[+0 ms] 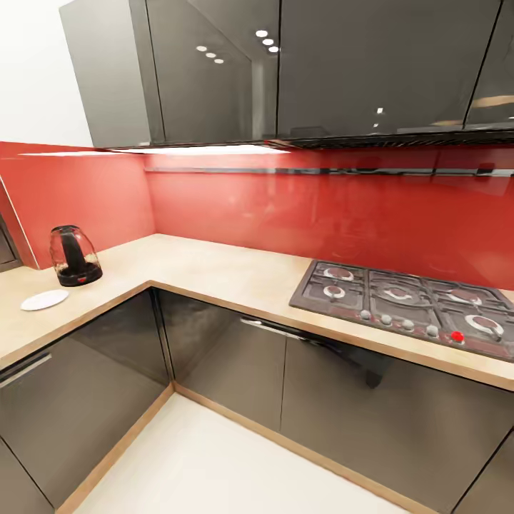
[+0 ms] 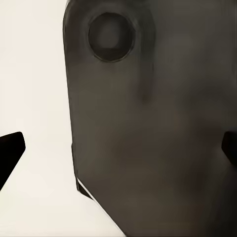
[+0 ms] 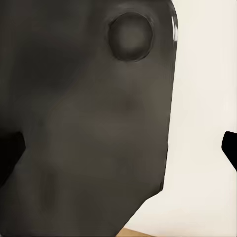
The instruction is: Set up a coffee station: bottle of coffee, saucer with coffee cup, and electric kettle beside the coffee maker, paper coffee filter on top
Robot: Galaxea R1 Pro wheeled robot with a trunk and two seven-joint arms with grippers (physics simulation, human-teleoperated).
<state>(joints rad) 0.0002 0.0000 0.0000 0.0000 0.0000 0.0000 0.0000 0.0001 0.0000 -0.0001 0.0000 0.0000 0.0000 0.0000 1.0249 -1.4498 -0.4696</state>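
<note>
A glass electric kettle (image 1: 73, 255) with a black base and handle stands on the beige countertop (image 1: 214, 271) at the far left, close to the red wall. A white saucer (image 1: 44, 300) lies flat just in front of it, near the counter's edge, with nothing on it. In the left wrist view my left gripper (image 2: 120, 150) is open, its dark fingertips (image 2: 10, 153) spread wide over the robot's own dark body and pale floor. My right gripper (image 3: 120, 150) is open in the same way, with nothing between its fingertips (image 3: 230, 148).
The L-shaped counter turns a corner at the back. A gas hob (image 1: 410, 303) with several burners and knobs is set into it on the right. Dark glossy cabinets (image 1: 228, 364) stand below, wall cabinets (image 1: 285, 64) hang above. Pale floor (image 1: 214, 464) lies in front.
</note>
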